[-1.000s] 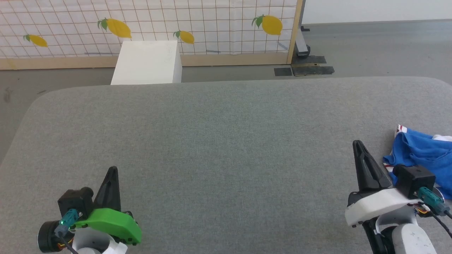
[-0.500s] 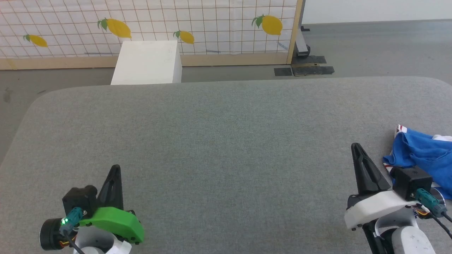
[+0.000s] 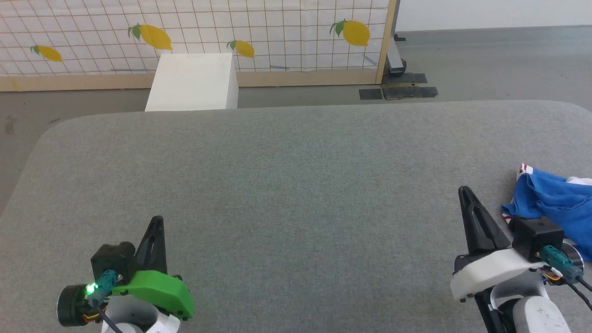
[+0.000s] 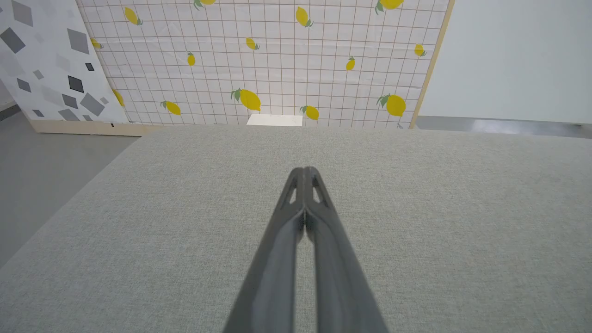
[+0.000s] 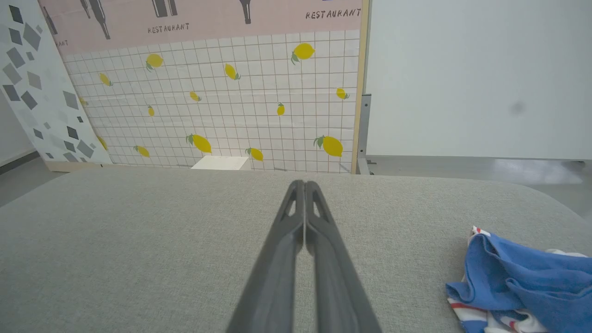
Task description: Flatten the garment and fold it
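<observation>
The garment [image 3: 552, 202] lies crumpled at the right edge of the grey table [image 3: 286, 175], royal blue with white and red-striped trim; it runs out of the head view. In the right wrist view the garment [image 5: 522, 282] sits at the lower right. My right gripper [image 3: 463, 192] is shut and holds nothing, just left of the garment and apart from it; its fingertips [image 5: 304, 185] are pressed together. My left gripper [image 3: 157, 221] is shut too, far off over the near left of the table, with its tips [image 4: 304, 172] closed on nothing.
A white box [image 3: 192, 82] stands on the floor behind the table's far edge. Beyond it runs a lemon-print grid screen [image 3: 194, 32] with a wooden frame. Dark plates [image 3: 397, 91] lie on the grey floor at the back right.
My left gripper has shifted slightly to the right along the near left of the table. The right gripper and the garment have barely moved.
</observation>
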Available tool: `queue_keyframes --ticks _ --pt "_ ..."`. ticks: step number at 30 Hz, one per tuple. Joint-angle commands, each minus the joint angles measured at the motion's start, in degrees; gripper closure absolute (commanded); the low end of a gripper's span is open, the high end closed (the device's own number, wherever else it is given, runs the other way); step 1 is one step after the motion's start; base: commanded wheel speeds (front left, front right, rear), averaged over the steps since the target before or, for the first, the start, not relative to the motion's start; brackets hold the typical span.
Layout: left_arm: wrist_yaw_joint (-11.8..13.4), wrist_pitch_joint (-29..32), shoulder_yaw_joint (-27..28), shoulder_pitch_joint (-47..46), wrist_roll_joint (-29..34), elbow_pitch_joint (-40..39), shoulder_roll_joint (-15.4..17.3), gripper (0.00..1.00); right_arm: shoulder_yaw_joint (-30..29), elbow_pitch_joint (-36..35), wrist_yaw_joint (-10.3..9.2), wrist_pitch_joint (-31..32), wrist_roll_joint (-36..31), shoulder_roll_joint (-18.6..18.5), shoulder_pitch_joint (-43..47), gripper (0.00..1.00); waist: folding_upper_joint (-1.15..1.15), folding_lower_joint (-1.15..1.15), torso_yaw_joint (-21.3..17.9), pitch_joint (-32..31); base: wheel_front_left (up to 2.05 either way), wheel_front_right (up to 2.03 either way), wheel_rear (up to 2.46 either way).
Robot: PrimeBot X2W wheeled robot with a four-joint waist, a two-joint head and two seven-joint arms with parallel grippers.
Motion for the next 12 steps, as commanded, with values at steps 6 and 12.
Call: queue_keyframes --ticks 6,12 --pt "-0.51 0.55 0.79 0.03 1.96 -0.65 -1.22 1.00 0.30 -0.99 -0.05 0.76 -1.24 0.03 1.35 1.00 -0.01 0.01 0.61 -0.47 0.00 0.00 0.00" --pt "-0.75 0.97 1.16 0.03 3.22 -0.91 -1.90 1.00 0.40 -1.53 -0.05 1.24 -1.79 0.03 1.57 1.00 -0.01 0.01 0.66 -0.51 0.00 0.00 0.00"
